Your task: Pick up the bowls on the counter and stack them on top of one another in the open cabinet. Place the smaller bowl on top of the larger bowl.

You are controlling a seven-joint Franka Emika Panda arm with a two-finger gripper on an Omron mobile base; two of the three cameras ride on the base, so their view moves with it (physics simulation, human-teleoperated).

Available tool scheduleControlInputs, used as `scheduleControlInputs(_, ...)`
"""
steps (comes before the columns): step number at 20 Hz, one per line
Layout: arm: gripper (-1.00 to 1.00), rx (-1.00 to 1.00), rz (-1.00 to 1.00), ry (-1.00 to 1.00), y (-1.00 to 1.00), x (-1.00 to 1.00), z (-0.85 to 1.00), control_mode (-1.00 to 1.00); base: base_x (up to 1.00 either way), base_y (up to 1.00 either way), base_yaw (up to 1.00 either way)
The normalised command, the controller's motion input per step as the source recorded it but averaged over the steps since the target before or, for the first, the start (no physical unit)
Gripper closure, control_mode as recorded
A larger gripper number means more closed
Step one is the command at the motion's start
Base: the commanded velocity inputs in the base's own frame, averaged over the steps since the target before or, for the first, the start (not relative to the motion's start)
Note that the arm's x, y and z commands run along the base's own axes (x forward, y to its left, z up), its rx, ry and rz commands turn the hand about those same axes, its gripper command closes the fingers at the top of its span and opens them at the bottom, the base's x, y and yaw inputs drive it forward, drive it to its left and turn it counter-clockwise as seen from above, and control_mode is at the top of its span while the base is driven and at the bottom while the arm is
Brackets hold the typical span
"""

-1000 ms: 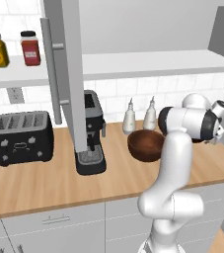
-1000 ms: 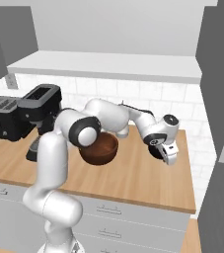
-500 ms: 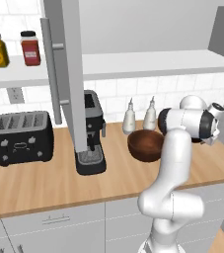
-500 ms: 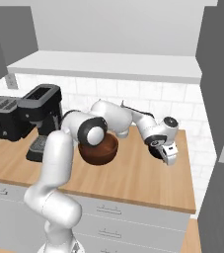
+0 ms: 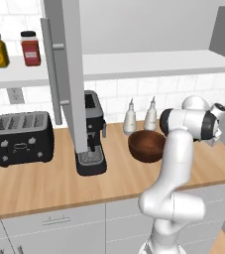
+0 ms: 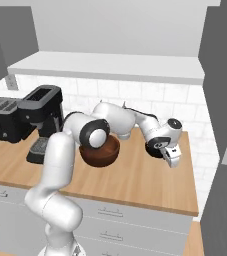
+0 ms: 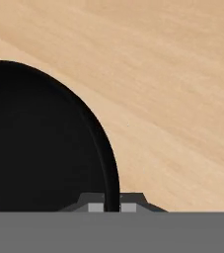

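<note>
Now clamped on the black bowl's (image 7: 44, 143) rim, the gripper (image 7: 112, 206) sits right of the brown bowl (image 6: 101, 152) on the counter (image 6: 150, 182)

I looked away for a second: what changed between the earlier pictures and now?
The pincer closed on the rim of the smaller bowl, which sits between its fingertips in the hand view. The arm barely moved. The larger bowl and the counter stayed as they were.

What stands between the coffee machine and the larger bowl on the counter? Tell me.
Nothing: in the left base view, bare counter runs from the coffee machine to the larger bowl. Two white bottles stand behind the larger bowl.
</note>
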Motion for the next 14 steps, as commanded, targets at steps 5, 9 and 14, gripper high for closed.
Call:
scheduleControlInputs(5, 1.0, 0.0, 0.0, -0.16, 0.01, -0.39, 0.62, -1.0, 0.0, 0.0, 0.0)
scheduleControlInputs(9, 1.0, 0.0, 0.02, -0.25, 0.31, -0.78, 0.71, -1.0, 0.0, 0.0, 0.0)
scheduleControlInputs(14, 1.0, -0.01, 0.08, -0.18, 0.73, -0.96, 0.66, -1.0, 0.0, 0.0, 0.0)
